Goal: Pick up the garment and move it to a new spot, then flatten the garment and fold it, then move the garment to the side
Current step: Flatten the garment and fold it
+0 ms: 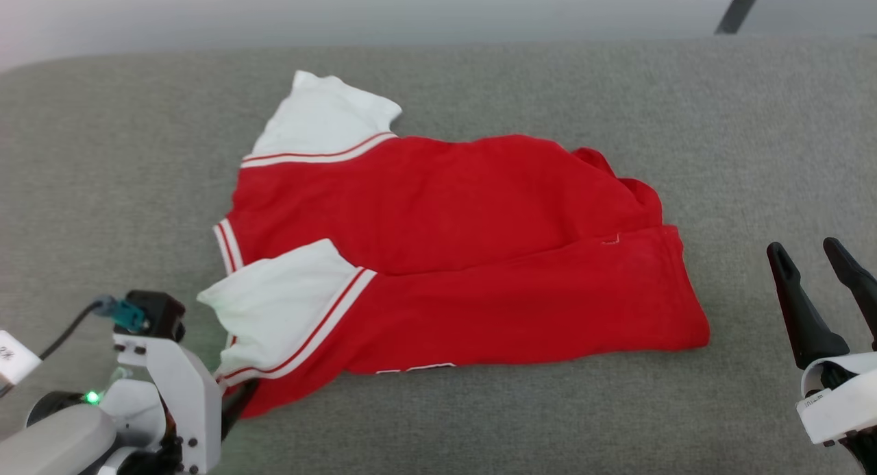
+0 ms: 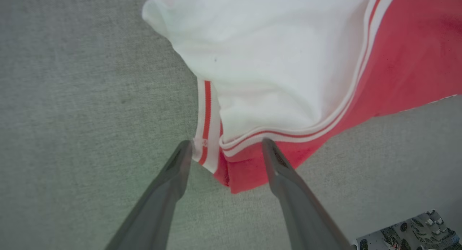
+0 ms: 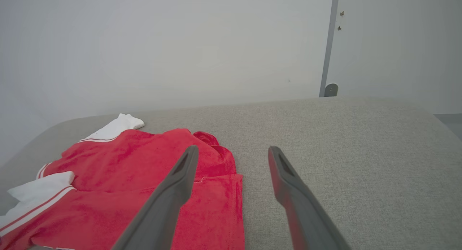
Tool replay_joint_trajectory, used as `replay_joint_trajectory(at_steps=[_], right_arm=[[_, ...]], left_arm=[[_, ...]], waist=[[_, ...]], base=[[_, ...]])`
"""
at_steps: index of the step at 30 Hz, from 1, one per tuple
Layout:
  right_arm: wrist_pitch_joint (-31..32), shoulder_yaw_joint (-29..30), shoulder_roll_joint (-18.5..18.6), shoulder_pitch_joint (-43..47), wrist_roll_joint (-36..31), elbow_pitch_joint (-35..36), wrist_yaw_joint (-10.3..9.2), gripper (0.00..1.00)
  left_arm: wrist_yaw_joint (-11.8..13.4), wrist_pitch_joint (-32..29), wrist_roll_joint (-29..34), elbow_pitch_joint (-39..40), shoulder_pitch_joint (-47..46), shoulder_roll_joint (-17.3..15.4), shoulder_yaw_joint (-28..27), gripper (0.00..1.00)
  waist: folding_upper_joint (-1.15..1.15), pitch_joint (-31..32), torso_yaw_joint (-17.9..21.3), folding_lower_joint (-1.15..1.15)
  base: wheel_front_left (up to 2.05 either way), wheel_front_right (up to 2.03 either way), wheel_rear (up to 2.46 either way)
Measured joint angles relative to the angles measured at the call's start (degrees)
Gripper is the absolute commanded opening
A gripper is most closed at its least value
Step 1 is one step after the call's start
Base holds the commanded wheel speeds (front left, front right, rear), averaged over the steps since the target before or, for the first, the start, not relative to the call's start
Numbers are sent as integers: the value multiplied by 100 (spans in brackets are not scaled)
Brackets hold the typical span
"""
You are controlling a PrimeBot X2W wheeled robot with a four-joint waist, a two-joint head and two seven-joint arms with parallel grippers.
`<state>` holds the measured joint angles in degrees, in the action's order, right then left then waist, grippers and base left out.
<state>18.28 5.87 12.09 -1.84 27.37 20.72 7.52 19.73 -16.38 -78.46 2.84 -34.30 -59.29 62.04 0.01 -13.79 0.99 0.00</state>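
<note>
The shirt (image 1: 445, 208) is red with white sleeves (image 1: 322, 115), each edged in red-and-white stripes. The table (image 1: 719, 118) is a flecked grey weave; the wall (image 3: 180, 44) is pale grey. The left gripper (image 2: 226, 141) and right gripper (image 3: 232, 148) have dark grey fingers.

Bright, soft light is everywhere, and shadows are faint. In the left wrist view the red jersey shirt with white sleeves (image 2: 274, 62) looks blurry and pale.

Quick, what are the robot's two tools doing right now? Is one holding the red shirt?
Left tool: open at the garment corner, not gripping it.
Right tool: open, holding nothing.
</note>
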Motion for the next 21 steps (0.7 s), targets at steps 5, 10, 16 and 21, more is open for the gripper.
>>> replay_joint_trajectory(at_steps=[5,10,16,21], right_arm=[[-14,-16,-40,-1,35,-43,0,100],[53,-69,-62,0,64,-113,0,100],[713,-142,-4,62,155,-211,-1,100],[1586,-142,26,113,167,-331,0,100]], left_arm=[[-62,-163,-34,-348,-58,153,45,100],[-249,-232,-225,-662,-81,320,4,44],[-420,-190,-274,-871,-99,441,-32,0],[-468,-205,-213,-900,-175,523,2,0]], waist=[[0,-192,129,0],[0,-242,177,0],[0,-202,150,0],[0,-189,65,0]], base=[[0,0,0],[0,0,0],[0,0,0],[0,0,0]])
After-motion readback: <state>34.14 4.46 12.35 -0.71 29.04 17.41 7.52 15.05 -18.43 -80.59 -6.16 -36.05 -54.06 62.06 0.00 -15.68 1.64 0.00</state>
